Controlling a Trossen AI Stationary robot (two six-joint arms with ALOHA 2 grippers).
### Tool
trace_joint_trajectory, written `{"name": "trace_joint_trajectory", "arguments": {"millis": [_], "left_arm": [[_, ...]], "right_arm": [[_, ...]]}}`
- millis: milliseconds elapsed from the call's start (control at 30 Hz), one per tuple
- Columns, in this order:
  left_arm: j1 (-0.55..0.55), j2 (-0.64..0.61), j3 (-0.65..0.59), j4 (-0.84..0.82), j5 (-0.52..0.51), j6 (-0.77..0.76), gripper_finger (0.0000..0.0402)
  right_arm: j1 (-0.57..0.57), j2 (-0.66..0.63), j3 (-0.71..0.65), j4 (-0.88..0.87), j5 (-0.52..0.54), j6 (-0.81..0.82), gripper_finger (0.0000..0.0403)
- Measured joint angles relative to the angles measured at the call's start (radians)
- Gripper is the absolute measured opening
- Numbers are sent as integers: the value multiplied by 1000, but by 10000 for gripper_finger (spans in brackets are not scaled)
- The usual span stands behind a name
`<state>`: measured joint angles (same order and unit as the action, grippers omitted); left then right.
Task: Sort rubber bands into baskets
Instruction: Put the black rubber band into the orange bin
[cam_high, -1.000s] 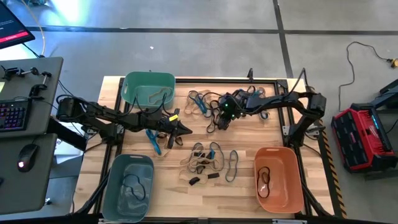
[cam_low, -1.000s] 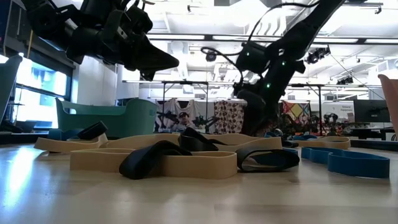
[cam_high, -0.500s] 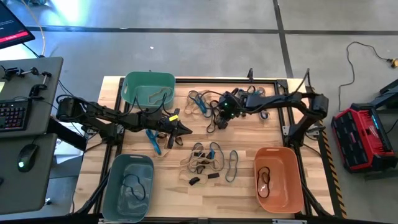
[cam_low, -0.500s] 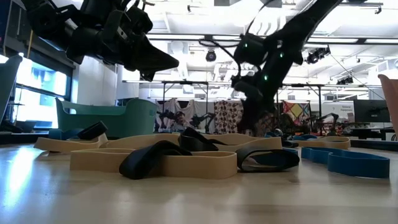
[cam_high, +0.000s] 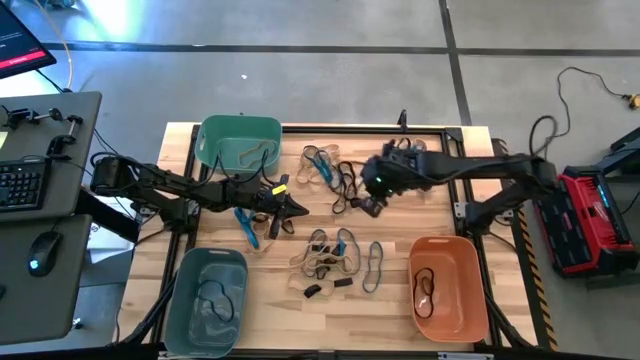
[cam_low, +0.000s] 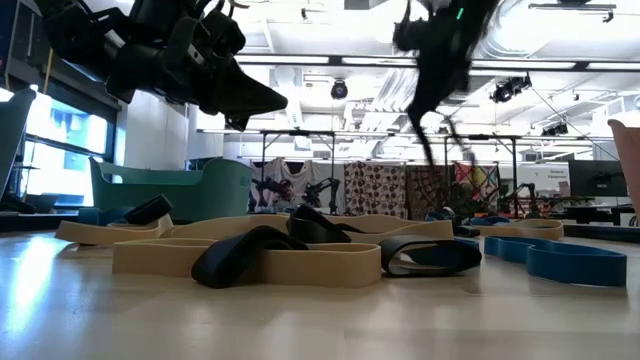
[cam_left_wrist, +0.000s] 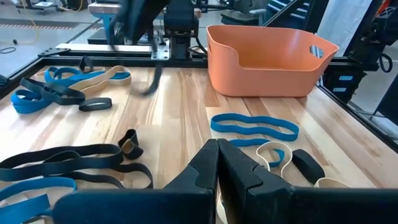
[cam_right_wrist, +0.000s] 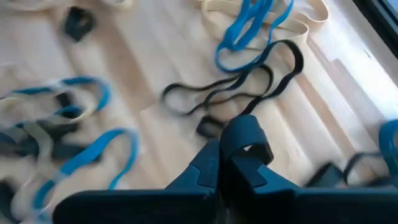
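My right gripper (cam_high: 372, 206) is shut on a black rubber band (cam_low: 431, 135) and held high over the table's far middle. My left gripper (cam_high: 297, 210) is shut and empty, hovering left of centre; its closed fingers show in the left wrist view (cam_left_wrist: 217, 155). Tan, blue and black bands lie in a pile (cam_high: 335, 262) at the table's near middle. More bands (cam_high: 322, 165) lie at the far middle. The teal-green basket (cam_high: 240, 140) stands far left, the grey-blue basket (cam_high: 205, 300) near left and the orange basket (cam_high: 447, 288) near right. Each basket holds a band or two. My right gripper pinches the black band between its two shut fingers (cam_right_wrist: 245, 134), which point down from above. The fingers hide which part of the loop they are on. A thin strand (cam_low: 431, 135) hangs slack below the gripper. Whether its lower end is clear of the table, I cannot tell.
A black frame rail (cam_high: 350, 128) runs along the table's far edge. A blue band (cam_high: 246, 226) lies under my left arm. Bare wood shows between the pile and the orange basket (cam_high: 395, 285). A desk with a keyboard (cam_high: 20, 185) stands left of the table.
My right gripper has risen and shifted a little toward the table's right and near edges. It has drawn the black band up off the far-middle bands, so the band now hangs below it.
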<state>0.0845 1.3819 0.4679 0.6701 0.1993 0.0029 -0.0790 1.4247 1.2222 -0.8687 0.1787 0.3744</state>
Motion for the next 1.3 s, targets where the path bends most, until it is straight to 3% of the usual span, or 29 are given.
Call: {"name": "trace_joint_trajectory", "arguments": {"millis": [300, 500, 767, 1000, 1167, 1300], "left_arm": [[0, 0, 0, 1, 0, 3, 0], [0, 0, 0, 1, 0, 9, 0], [0, 0, 0, 1, 0, 9, 0], [0, 0, 0, 1, 0, 8, 0], [0, 0, 0, 1, 0, 2, 0], [0, 0, 0, 1, 0, 2, 0]], "right_arm": [[272, -77, 186, -321, 27, 324, 1], [475, -78, 254, -420, 38, 570, 0], [742, -78, 248, -488, -22, 1007, 0], [910, -78, 119, -527, -61, 1383, 0], [970, -77, -58, -450, -160, 1451, 0], [990, -77, -198, -283, -196, 1448, 0]]}}
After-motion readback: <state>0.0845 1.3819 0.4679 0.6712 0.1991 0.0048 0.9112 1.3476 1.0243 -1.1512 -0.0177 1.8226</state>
